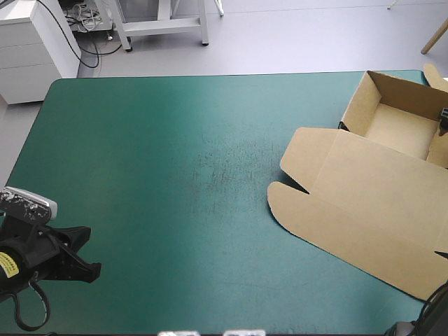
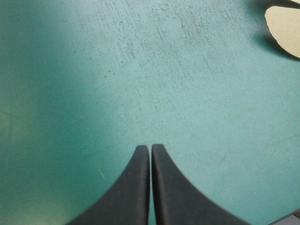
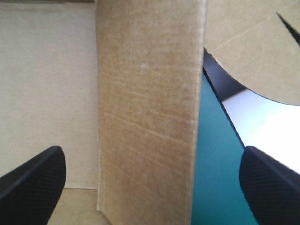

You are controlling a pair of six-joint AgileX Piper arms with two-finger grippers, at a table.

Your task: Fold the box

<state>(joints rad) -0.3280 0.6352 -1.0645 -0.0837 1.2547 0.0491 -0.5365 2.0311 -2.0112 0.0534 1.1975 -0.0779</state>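
Note:
The brown box (image 1: 364, 203) lies at the table's right side. Its tray part (image 1: 399, 115), walls raised, is toward the far right corner, and its lid is spread flat toward the near side with rounded flaps on the left. My right gripper (image 3: 152, 154) is open astride the tray's right wall (image 3: 147, 108), one finger inside the tray and one outside over the teal-green cover. In the high view only a black bit of the right gripper (image 1: 444, 120) shows at that wall. My left gripper (image 2: 150, 149) is shut on nothing, high over the bare cover at the near left corner (image 1: 84, 260).
A rounded flap of the lid (image 2: 286, 23) shows far ahead of the left gripper. Another flap (image 3: 253, 47) hangs past the table's right edge beyond the right gripper. Bare teal-green cover (image 1: 175, 168) spans the table's left and middle.

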